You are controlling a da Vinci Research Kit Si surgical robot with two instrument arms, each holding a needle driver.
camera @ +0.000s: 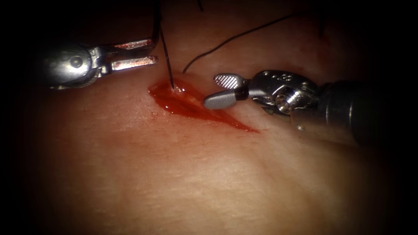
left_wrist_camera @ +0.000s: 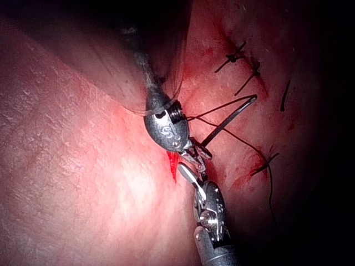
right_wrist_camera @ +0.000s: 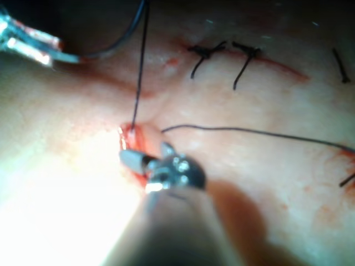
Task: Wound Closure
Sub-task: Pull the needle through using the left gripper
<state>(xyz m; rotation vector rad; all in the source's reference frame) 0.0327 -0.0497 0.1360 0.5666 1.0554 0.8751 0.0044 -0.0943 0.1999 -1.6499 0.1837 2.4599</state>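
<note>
In the endoscope view the left tool (camera: 150,52) lies to the left of the cut (camera: 196,104), its fingers (camera: 133,63) narrowly parted around the lower end of the needle (camera: 159,39), which rises from the fingers; its thread drops as a dark thin line to the cut's upper left end, where it enters the tissue (camera: 174,174). Whether the fingers actually pinch the needle cannot be told. Red fluid (camera: 174,98) fills the cut. The right tool (camera: 222,91) reaches in from the right with its fingers spread wide over the cut's right edge, holding nothing. Thread (camera: 226,41) runs from just right of the dropping thread's entry up toward the far right.

The left wrist view adds knotted stitches (left_wrist_camera: 244,61) on the tissue beyond the tools, with the needle (left_wrist_camera: 233,113) angled beside the left tool (left_wrist_camera: 194,155). The right wrist view shows those stitches (right_wrist_camera: 222,52) too, the thread (right_wrist_camera: 249,132) stretching sideways, and the right tool (right_wrist_camera: 144,155) at the cut.
</note>
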